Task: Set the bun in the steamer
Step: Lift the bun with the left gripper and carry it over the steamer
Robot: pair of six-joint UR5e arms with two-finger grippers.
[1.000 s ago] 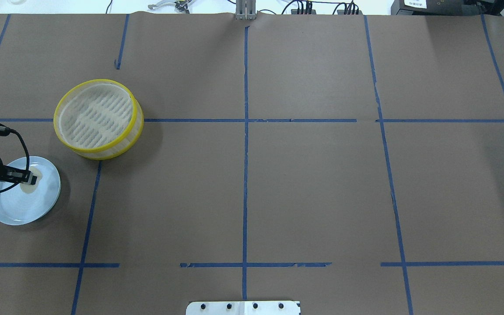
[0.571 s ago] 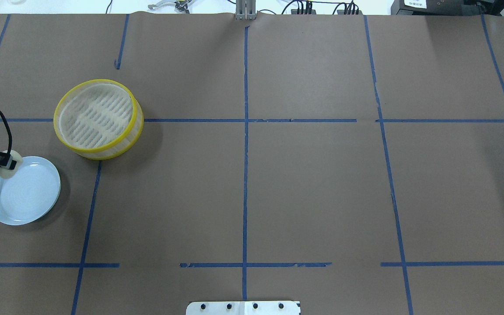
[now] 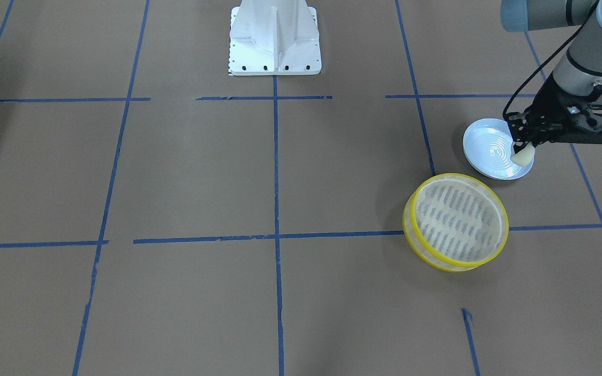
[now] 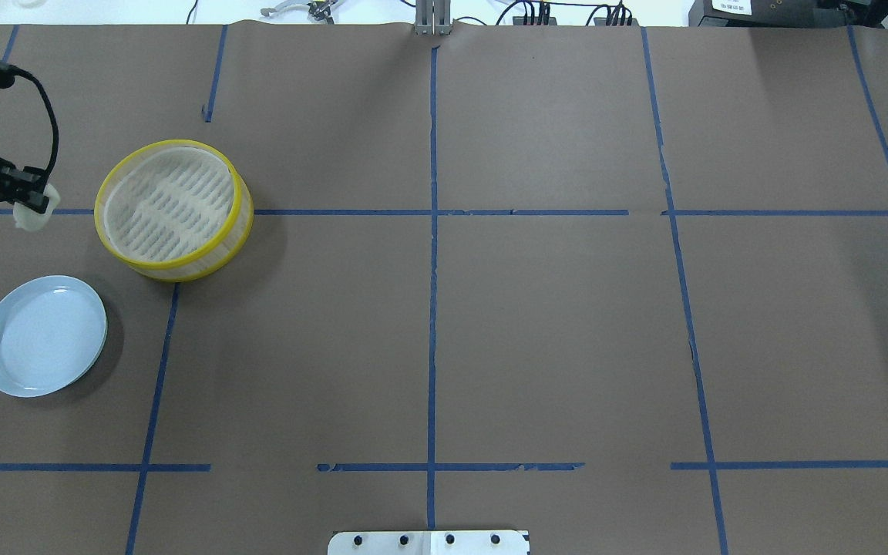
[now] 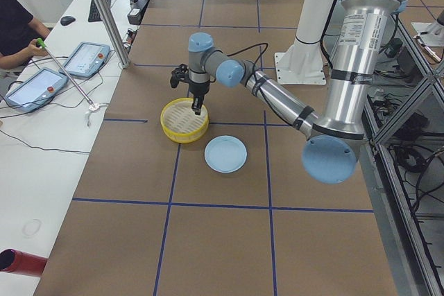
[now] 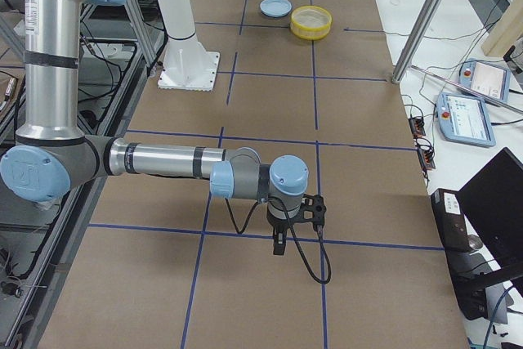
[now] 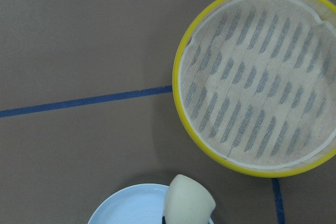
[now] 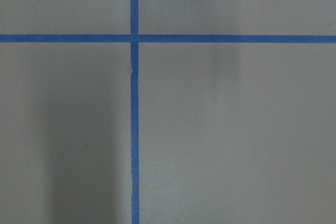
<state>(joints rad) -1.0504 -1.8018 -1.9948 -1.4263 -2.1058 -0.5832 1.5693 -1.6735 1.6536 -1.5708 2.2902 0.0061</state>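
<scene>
My left gripper (image 4: pixel 34 206) is shut on the cream-white bun (image 4: pixel 31 216) and holds it in the air, to the left of the steamer (image 4: pixel 170 204) in the overhead view. In the front-facing view the bun (image 3: pixel 522 154) hangs over the right edge of the plate. The left wrist view shows the bun (image 7: pixel 188 201) at the bottom, with the empty yellow-rimmed steamer (image 7: pixel 257 77) ahead to the right. My right gripper (image 6: pixel 279 247) shows only in the exterior right view, hanging over bare table far from the steamer; I cannot tell if it is open or shut.
The light-blue ridged plate (image 4: pixel 42 336) lies empty near the table's left edge, just in front of the steamer. The robot's white base (image 3: pixel 275 39) stands at the middle of the table's near edge. Blue tape lines cross the brown table cover.
My left gripper has lifted the bun off the plate and carried it up and away from the robot's side, to a spot level with the steamer. The plate is now empty.
</scene>
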